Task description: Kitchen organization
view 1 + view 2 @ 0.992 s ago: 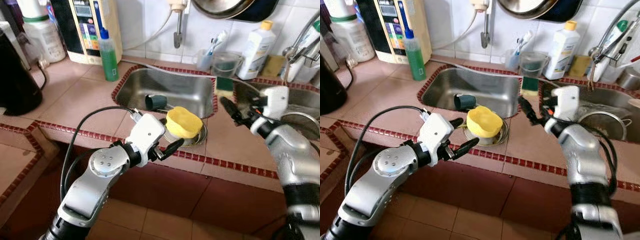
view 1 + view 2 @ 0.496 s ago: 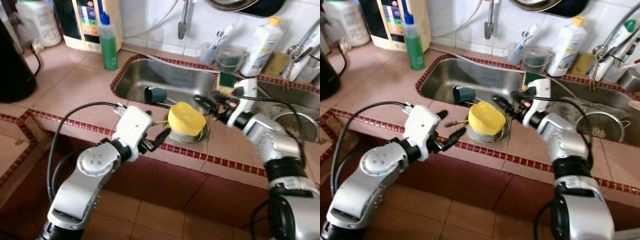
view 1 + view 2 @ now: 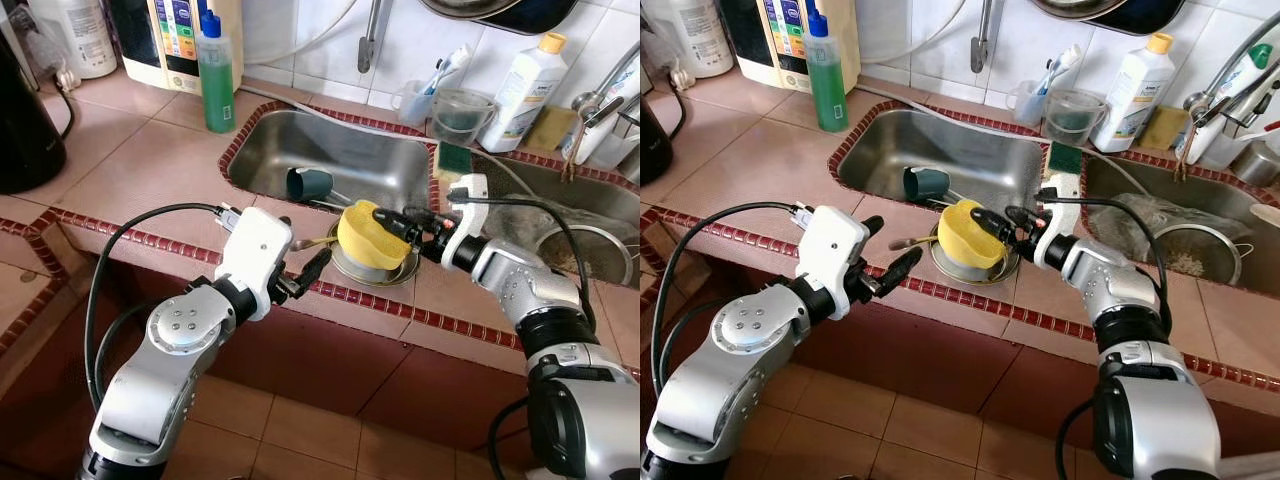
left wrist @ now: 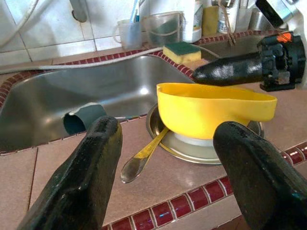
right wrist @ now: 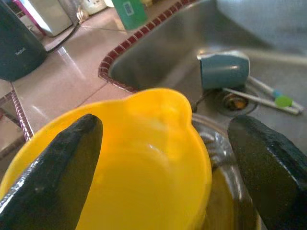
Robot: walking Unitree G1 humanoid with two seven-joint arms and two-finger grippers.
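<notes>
Yellow bowl (image 3: 371, 233) between spread fingers of right hand (image 3: 405, 222).

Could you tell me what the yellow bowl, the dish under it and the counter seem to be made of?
Yellow bowl: probably plastic, opaque, uniform colour, soft sheen. Dish beneath: likely stainless steel, mirror-like rim. Counter: glazed pinkish ceramic tiles, by the grout lines and gloss, with a dark red tile trim.

Silver arms, white wrist housings, black cables, long black end effector fingers (image 4: 79, 191).

Tiled counter (image 3: 150, 180): metal plate (image 3: 400, 270), spoon (image 4: 141, 158).
</notes>
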